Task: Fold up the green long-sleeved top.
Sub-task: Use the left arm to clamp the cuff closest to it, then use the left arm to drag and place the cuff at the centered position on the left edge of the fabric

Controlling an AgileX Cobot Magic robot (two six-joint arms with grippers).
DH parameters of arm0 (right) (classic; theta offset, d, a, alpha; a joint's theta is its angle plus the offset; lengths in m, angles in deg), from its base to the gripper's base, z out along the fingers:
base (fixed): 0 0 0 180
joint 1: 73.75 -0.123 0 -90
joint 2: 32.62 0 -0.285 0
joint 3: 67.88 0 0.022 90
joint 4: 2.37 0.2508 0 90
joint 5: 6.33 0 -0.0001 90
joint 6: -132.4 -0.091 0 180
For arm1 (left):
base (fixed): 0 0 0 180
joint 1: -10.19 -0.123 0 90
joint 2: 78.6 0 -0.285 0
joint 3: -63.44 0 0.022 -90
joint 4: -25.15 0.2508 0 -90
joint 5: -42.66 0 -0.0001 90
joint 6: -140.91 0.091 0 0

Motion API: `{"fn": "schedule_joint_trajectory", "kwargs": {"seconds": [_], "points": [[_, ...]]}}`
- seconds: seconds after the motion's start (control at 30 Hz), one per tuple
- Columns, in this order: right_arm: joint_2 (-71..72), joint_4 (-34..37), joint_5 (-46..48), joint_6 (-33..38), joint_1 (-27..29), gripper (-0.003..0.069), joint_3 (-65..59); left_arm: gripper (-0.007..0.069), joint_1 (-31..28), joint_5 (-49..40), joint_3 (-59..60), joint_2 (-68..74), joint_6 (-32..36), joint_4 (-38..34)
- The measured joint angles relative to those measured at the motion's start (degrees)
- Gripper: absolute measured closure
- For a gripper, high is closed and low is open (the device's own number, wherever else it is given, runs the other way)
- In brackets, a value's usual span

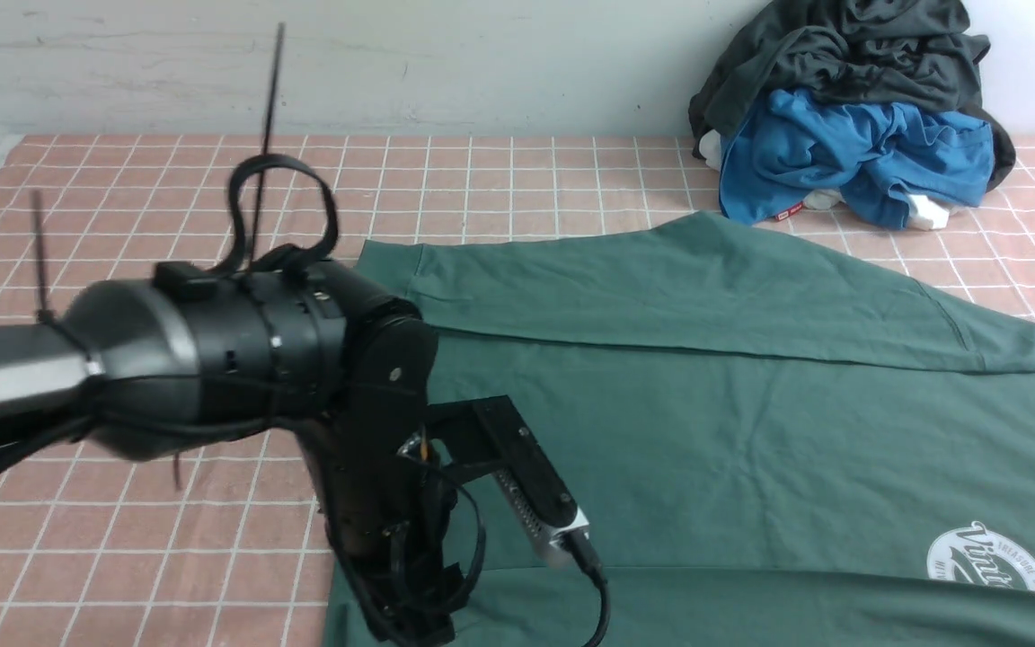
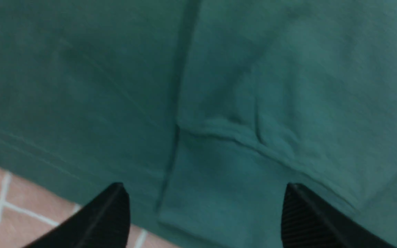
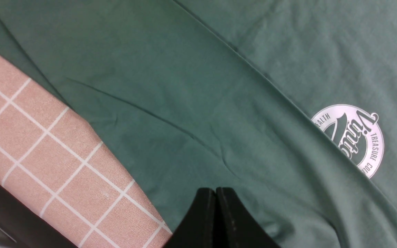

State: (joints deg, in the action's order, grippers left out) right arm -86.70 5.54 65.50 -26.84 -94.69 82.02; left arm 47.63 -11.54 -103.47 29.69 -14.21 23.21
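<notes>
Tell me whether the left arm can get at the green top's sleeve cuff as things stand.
Likely yes: the left gripper hangs open right over the cuff of the green long-sleeved top, with nothing between them.

Counted one green long-sleeved top (image 1: 706, 431); beyond it, one blue garment (image 1: 850, 162), one charcoal garment (image 1: 841, 54). White logo (image 1: 989, 557) — one. Grippers — two: left gripper (image 2: 203, 194), right gripper (image 3: 215, 194).

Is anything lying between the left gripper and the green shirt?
Nothing visible. The left gripper hangs open right above the green long-sleeved top, over a sleeve cuff; the pile of other clothes lies off at the far right.
</notes>
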Motion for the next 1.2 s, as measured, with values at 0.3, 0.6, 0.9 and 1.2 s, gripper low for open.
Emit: {"fn": "schedule_joint_trajectory", "kwargs": {"seconds": [0.3, 0.6, 0.9, 1.2], "points": [[0.00, -0.22, 0.00, -0.65, 0.00, 0.0676, 0.04, 0.0084, 0.00, -0.45, -5.76, 9.84, -0.05, -1.52], [0.00, -0.39, -0.91, -0.71, 0.00, 0.0676, 0.06, 0.0260, 0.00, -4.81, -6.10, 10.59, 0.01, -6.11], [0.00, -0.44, -1.33, -0.71, 0.00, 0.0676, 0.06, 0.0582, 0.00, -6.73, -7.88, 10.56, 0.01, -4.68], [0.00, -1.67, -1.33, -1.21, 0.00, 0.0676, 0.06, 0.0598, 0.00, -11.50, -25.34, 10.72, -0.23, 1.94]]}}
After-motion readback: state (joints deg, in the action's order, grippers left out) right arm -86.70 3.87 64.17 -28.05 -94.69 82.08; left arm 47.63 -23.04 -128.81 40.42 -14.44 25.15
